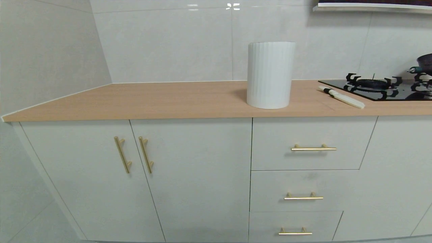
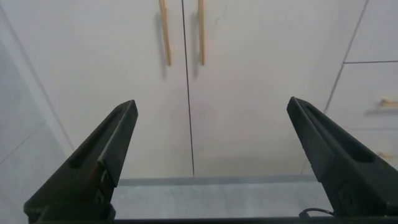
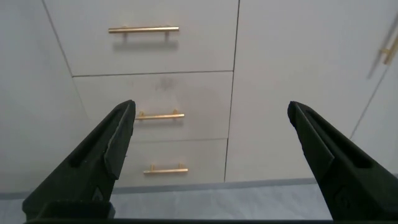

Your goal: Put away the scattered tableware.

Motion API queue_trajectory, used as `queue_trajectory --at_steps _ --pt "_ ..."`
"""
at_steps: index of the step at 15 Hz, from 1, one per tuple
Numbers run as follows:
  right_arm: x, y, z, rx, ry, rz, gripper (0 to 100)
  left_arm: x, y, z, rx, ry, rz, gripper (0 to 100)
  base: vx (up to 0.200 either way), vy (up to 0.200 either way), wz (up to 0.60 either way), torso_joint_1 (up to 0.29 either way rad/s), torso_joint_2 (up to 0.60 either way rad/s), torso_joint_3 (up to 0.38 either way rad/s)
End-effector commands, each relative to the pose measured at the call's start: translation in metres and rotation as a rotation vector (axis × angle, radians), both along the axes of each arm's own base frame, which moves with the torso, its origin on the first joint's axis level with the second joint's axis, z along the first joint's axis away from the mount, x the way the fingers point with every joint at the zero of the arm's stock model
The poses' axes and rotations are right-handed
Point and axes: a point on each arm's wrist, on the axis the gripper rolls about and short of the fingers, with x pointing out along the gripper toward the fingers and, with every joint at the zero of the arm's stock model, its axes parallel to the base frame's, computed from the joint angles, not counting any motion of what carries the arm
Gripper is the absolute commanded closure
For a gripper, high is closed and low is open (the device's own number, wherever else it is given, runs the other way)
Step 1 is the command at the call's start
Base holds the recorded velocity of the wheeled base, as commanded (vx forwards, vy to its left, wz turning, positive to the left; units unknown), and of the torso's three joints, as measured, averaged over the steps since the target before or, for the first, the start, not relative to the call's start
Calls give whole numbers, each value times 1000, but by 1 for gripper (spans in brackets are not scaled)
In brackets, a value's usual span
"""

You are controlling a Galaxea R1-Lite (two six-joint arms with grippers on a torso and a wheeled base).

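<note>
The left end effector point(image 2: 211, 104) and right end effector point(image 3: 211, 106) hang spread wide, facing the cabinet fronts point(image 1: 202, 175) below the white canister point(image 1: 269, 75). A knife point(image 1: 341, 97) lies on the worktop point(image 1: 168, 99), right of the canister.

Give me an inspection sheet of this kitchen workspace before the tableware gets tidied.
Surface: wooden countertop, level.
Job's things: knife lying flat beside the gas hob; white ribbed container upright, apart from the knife.
Clutter: dark pan at the hob's right.
Grippers: left gripper open, empty, facing cabinet doors; right gripper open, empty, facing drawers.
Cables: thin black cable low in the left wrist view.
Surroundings: tiled wall; doors and drawers shut.
</note>
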Motion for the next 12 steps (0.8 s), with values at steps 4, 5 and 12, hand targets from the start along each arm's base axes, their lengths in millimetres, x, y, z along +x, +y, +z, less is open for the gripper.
queue_trajectory --at_steps 4,5,12 --pt "0 0 0 -1 3 -1 0 0 0 0 -2 0 1 0 200 0 0 7 2 2" --pt "0 0 0 -1 3 -1 0 0 0 0 -2 0 -1 0 200 0 0 7 7 2" --pt "0 0 0 1 2 -1 0 0 0 0 -3 0 -1 0 86 0 0 0 2 1"
